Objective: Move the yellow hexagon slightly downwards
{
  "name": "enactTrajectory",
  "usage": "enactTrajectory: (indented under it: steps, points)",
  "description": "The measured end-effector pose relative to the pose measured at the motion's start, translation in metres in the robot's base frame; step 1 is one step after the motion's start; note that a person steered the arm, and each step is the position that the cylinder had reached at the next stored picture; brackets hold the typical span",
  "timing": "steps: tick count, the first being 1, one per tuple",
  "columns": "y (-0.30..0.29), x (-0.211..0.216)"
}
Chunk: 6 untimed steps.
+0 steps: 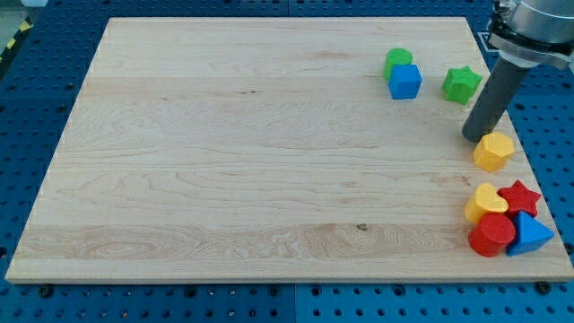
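A pale wooden board (pixel 269 152) is lying on a blue perforated table (pixel 36 99), filling most of the camera view; the pegboard holes are showing along the view's left, right and bottom edges, and a strip of yellow-and-black tape (pixel 16 36) is peeking in at the view's top left corner. The board's grain is running left to right, and a small dark knot is sitting low in its middle.

All the blocks are gathering on the view's right side. Near the top, a blue cube (pixel 405 82) is touching a green block (pixel 398 61) just behind it, and a green star (pixel 462 84) is standing a little apart to their right. The yellow hexagon (pixel 493 152) is resting close to the board's right edge, about halfway down. The arm has no pincer, so there is no open or closed state to tell; its dark rod (pixel 493 94) is slanting down from the view's top right, and my tip (pixel 475 137) is sitting just beside the hexagon's upper left, seemingly touching it.

Below, a cluster is crowding the lower right corner: a yellow heart (pixel 485 201), a red star (pixel 519 197), a red cylinder (pixel 491 235) and a blue triangle (pixel 531 236), all packed against one another.
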<state>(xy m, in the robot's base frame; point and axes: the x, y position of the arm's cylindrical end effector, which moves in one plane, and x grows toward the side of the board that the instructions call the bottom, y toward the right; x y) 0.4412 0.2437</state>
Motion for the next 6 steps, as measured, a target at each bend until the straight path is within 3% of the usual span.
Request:
enactTrajectory:
  steps: [1, 6]
  points:
    - [0.010, -0.023]
    - [0.029, 0.051]
